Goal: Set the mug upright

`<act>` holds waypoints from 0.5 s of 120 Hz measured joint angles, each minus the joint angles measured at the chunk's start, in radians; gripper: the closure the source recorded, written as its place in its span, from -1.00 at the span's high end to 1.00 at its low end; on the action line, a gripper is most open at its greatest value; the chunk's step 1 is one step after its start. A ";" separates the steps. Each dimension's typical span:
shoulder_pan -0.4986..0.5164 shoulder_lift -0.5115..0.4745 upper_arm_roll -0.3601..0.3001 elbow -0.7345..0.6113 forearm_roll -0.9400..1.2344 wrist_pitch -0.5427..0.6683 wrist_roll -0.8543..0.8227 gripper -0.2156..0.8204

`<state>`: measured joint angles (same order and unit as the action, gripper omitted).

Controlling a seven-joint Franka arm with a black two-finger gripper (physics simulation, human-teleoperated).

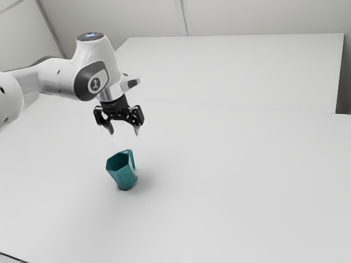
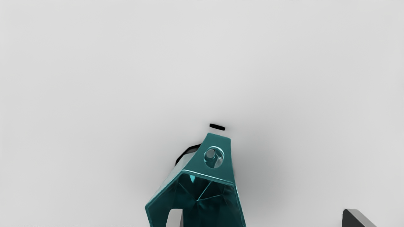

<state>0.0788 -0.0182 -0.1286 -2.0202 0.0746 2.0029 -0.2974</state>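
Above the table in the exterior view, my gripper [image 1: 124,131] points down with its two fingers wide apart and nothing between them. Below it, not touching, is the teal faceted mug [image 1: 125,176], which appears to stand on its base with its mouth up and its handle toward the exterior view's right. In the wrist view, the mug [image 2: 217,176] shows its open mouth and its handle with a round hole. One fingertip of the gripper [image 2: 262,217] overlaps the mouth in that view, while the other is off to the mug's side.
The white table [image 1: 236,181] extends around the mug. Behind it, pale panels [image 1: 236,68] rise at the back of the exterior view. A small black strip [image 2: 217,127] appears beside the mug's handle in the wrist view.
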 joint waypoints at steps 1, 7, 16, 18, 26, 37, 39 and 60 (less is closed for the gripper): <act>0.000 0.000 0.000 0.008 -0.001 -0.008 0.002 0.47; -0.002 0.001 0.001 0.047 -0.007 -0.050 0.017 0.49; -0.005 0.003 0.003 0.101 -0.012 -0.111 0.036 0.52; -0.006 0.003 0.004 0.115 -0.013 -0.125 0.040 0.53; -0.009 0.003 0.005 0.168 -0.012 -0.179 0.055 0.54; -0.012 0.002 0.007 0.239 -0.010 -0.246 0.077 0.56; -0.012 0.002 0.007 0.251 -0.009 -0.257 0.081 0.56; -0.017 0.000 0.009 0.360 -0.007 -0.365 0.120 0.57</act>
<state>0.0618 -0.0178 -0.1192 -1.6603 0.0678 1.6376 -0.1776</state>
